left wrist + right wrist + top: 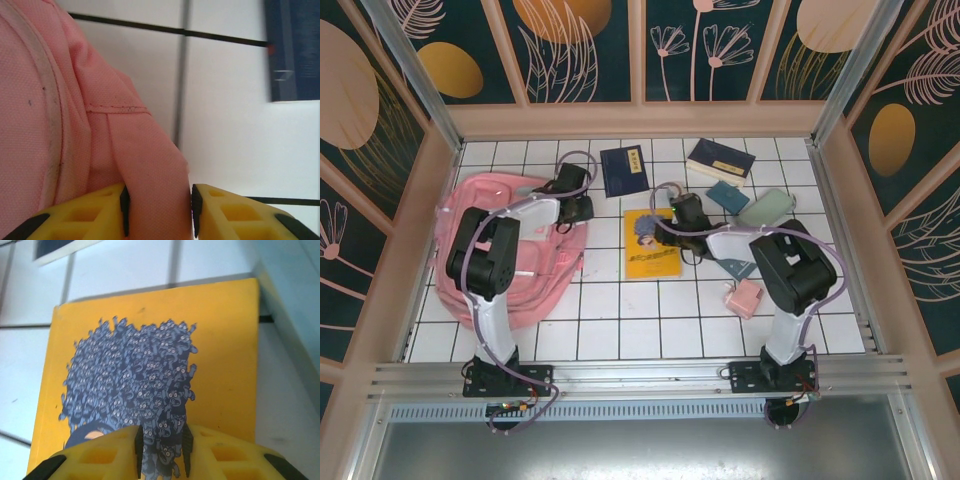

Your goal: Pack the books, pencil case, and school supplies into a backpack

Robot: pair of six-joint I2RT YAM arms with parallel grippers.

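The left tool [157, 212] was clamped on a fold of the pink backpack [552, 285], which lay at the worktop's [620, 325] left. The right tool [161, 452], jaws narrowly apart, stood over the yellow book [225, 350] at centre.

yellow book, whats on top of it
The right gripper is over the yellow book, fingers straddling its blue drawing; contact cannot be told. The fingers are over the book's far half.

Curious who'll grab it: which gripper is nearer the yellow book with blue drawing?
Right. The right gripper sits over the yellow book; the left gripper is at the pink fabric backpack.
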